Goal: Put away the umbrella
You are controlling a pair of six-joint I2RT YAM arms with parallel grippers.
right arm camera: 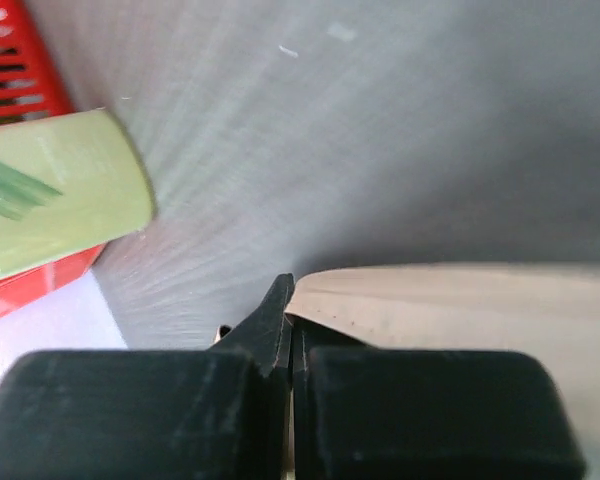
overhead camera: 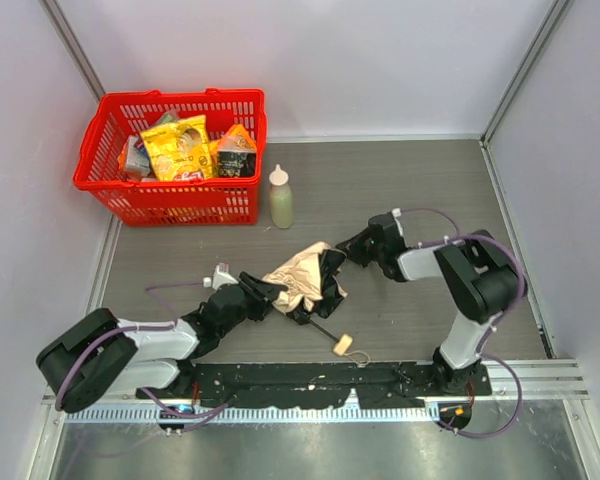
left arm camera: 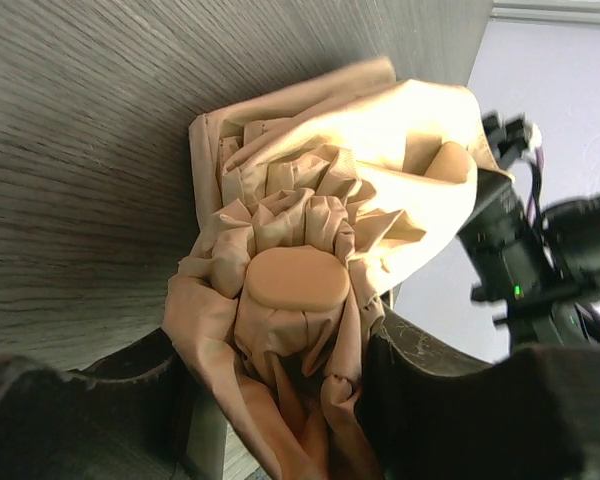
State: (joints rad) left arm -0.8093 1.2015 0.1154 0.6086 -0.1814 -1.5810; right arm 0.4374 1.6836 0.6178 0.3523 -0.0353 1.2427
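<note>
Nearest me, just beyond the black rail [overhead camera: 310, 380] carrying the arm bases, I see the pale knob handle [overhead camera: 344, 345] and its cord loop [overhead camera: 360, 357] lying on the table [overhead camera: 430, 190]. The thin black shaft [overhead camera: 323, 329] runs from the knob toward the far left into the crumpled canopy. The umbrella [overhead camera: 305, 278] sits collapsed near the middle of the table, beige fabric bunched on top and dark lining showing on its right side. My left gripper [overhead camera: 268, 291] lies low, reaching from the near left, and meets the left edge of the bundle. On its wrist camera the two dark fingers [left arm camera: 450, 400] stand on either side of a gathered wad of the cream fabric, which fills the gap between them, so I read it as clamped on the umbrella. My right gripper [overhead camera: 352, 250] reaches from the right to the far-right corner of the canopy. Its wrist view shows the fingers [right arm camera: 440, 420] pressed almost together with a thin edge of the beige cloth caught at their tips. Farther back, well apart from the umbrella, a pale green squeeze bottle [overhead camera: 281, 198] stands upright. It is just right of a red basket [overhead camera: 180, 96] at the far left, which holds yellow and orange snack packets [overhead camera: 185, 148].
</note>
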